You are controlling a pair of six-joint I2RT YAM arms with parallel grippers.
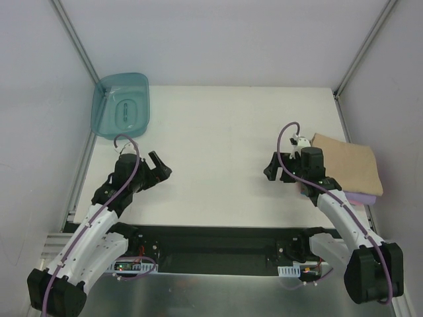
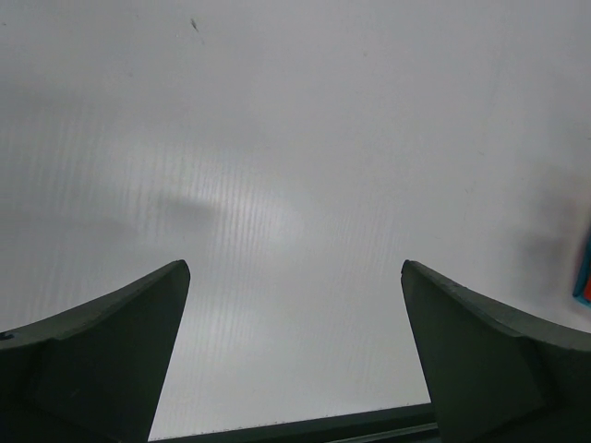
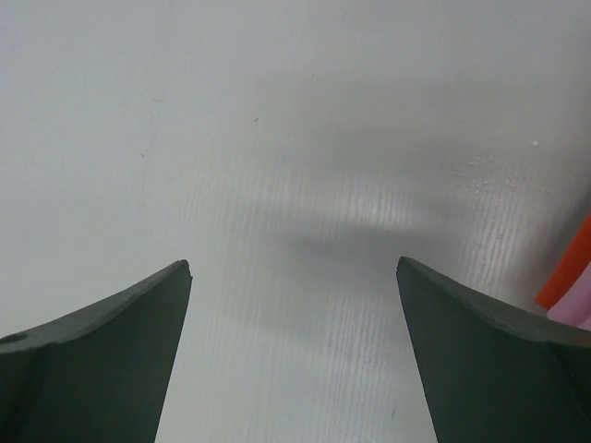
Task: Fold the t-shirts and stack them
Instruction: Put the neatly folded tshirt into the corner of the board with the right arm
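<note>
From above, the folded t-shirts (image 1: pixel 344 173) sit as one stack at the right edge of the table (image 1: pixel 225 125), with the tan shirt (image 1: pixel 350 160) on top and a lavender shirt (image 1: pixel 362 197) showing under its near edge. No loose shirt is in sight. The right gripper (image 1: pixel 271 168) hangs just left of the stack with its jaws apart and empty. It points toward the table's middle, so the stack lies behind its wrist, longer side running roughly left to right with a slight tilt. The left gripper (image 1: pixel 159 165), likewise spread and empty, is well apart from the stack and nearer the teal tub (image 1: pixel 122 105) in the far left corner, so the right arm is plainly the closer one. The left wrist view shows spread fingers (image 2: pixel 138 351) over bare table and a sliver of teal and red at the right edge. The right wrist view also shows spread fingers over bare table, plus a sliver (image 3: pixel 574 277) of orange-red and pale pink at the right edge, too little to name. Only the top view shows the stack whole.
</note>
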